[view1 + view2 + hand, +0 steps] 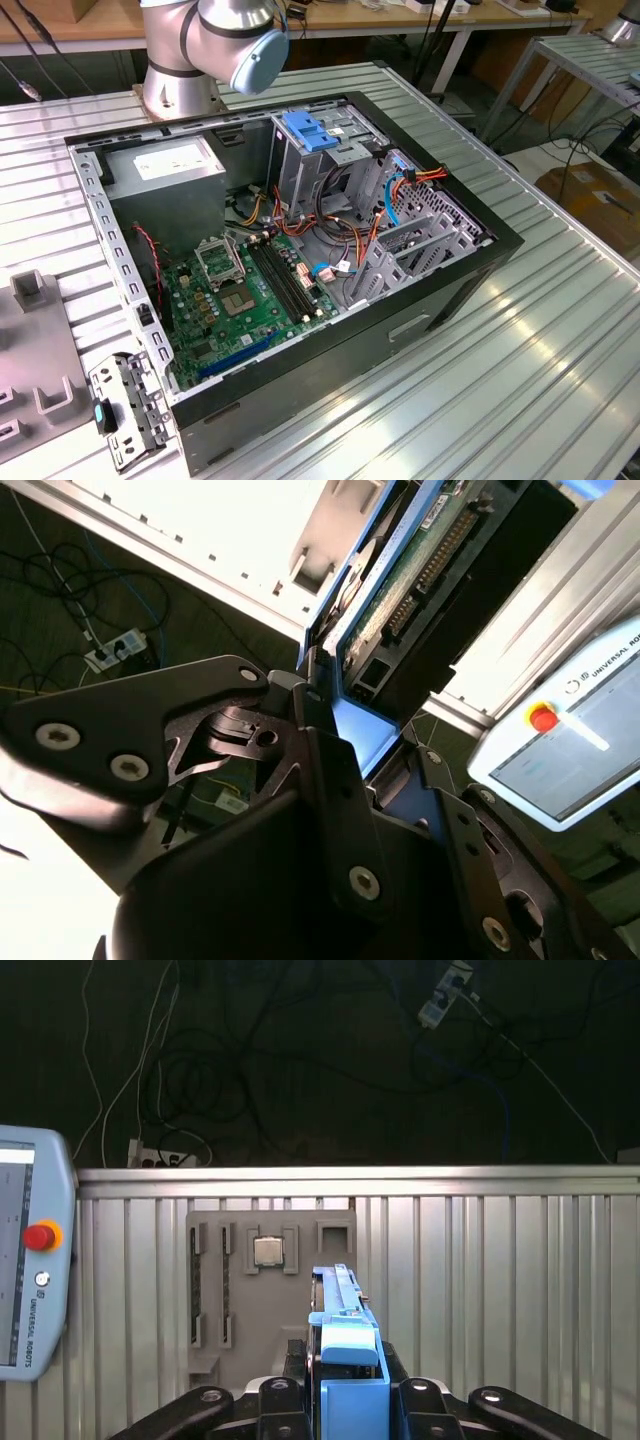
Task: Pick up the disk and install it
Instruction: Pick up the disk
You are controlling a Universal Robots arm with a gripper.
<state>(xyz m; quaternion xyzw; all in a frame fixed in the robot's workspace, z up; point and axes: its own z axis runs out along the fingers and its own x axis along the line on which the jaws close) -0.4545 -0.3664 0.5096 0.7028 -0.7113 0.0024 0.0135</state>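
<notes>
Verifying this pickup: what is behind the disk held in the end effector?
In the first wrist view, a grey fixture plate with a square chip seated in it lies behind the disk, gripped by the end effector. The plate's part behind the disk is covered.

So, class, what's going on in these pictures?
The robot arm's jaws are shut on the disk, gripping its blue carrier frame. In the first wrist view a ribbed metal table and grey fixture plate lie beyond it. The open computer case sits on the table in the exterior view, disk not yet installed.
</notes>
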